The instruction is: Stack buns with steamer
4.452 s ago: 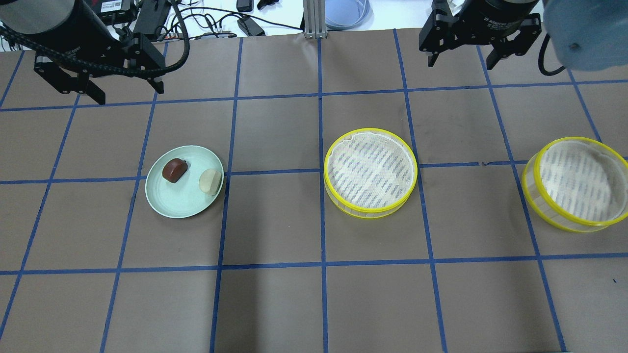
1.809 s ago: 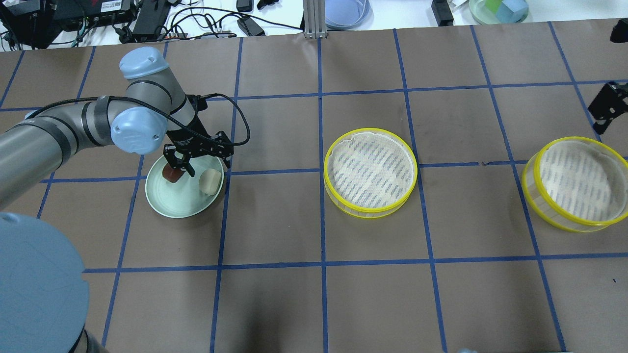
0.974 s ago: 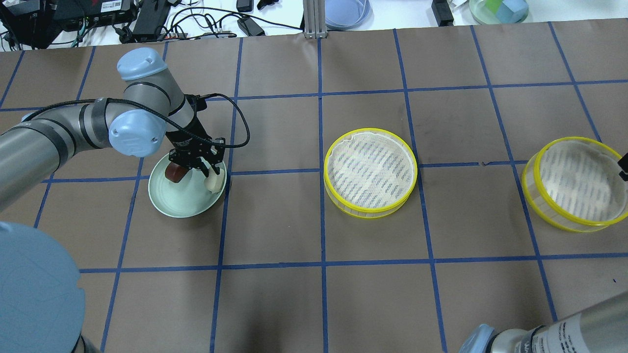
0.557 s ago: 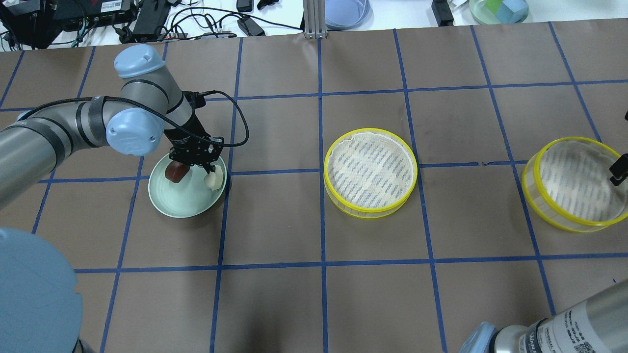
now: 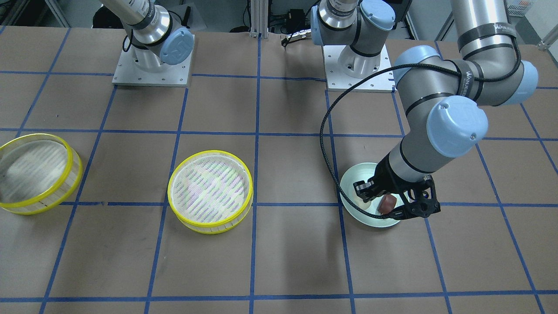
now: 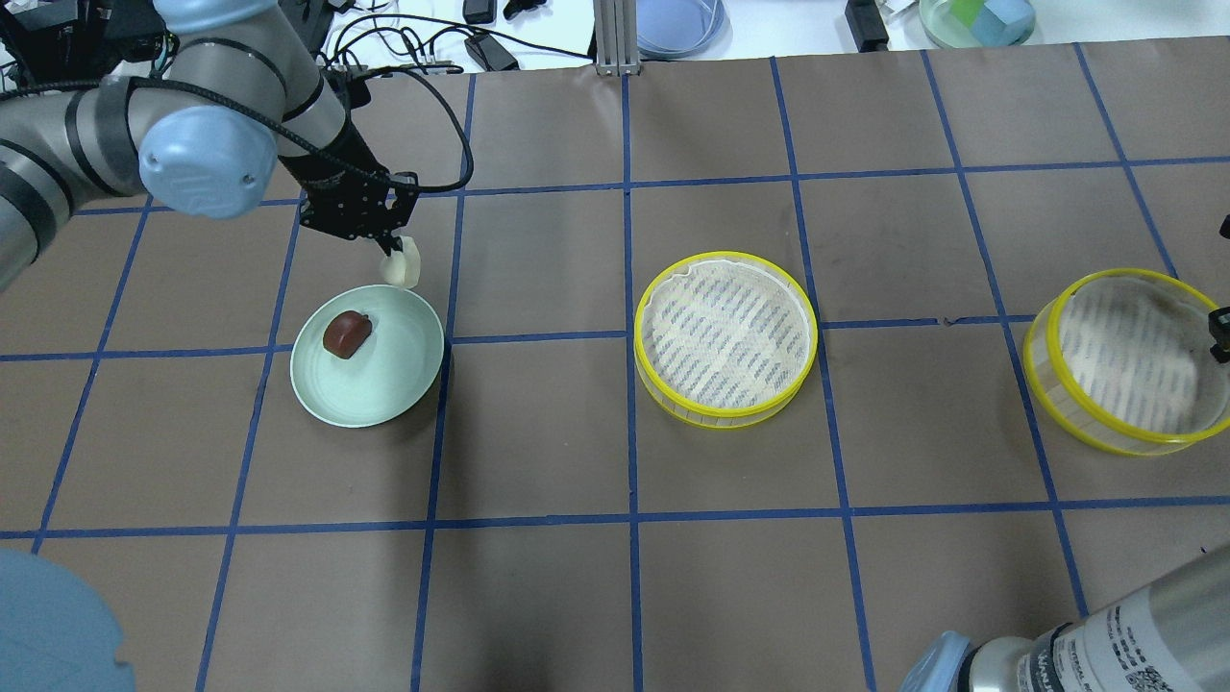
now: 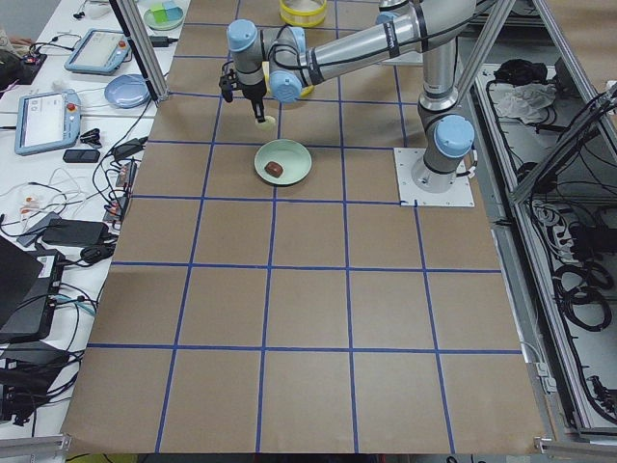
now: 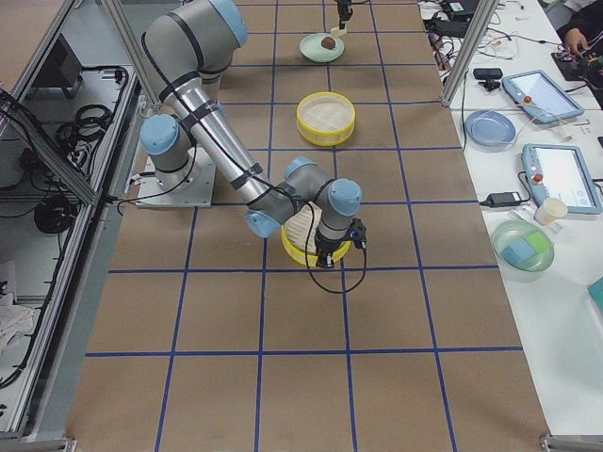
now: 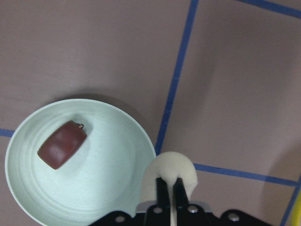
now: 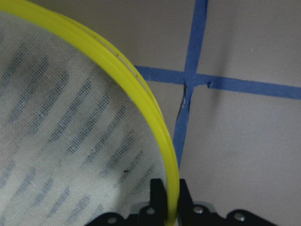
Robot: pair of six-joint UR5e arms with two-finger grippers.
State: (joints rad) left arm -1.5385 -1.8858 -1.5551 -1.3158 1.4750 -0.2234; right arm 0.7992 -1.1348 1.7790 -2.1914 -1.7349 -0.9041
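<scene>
Near side: right fingers clamp the rim of the steamer at the counter's right edge, and a lift could tilt it loose. The brown bun sits on the plate, leftward. Beyond it, left fingers pinch the cream bun aloft; that narrow grip could drop it.

The overhead view's edge cuts off most of the right hand.

A brown paper table cover taped with blue grid lines is spread beneath the left pincer. Beyond it, a tangle of black cables and adapters is seen, and farther right of it a pale blue round dish.
</scene>
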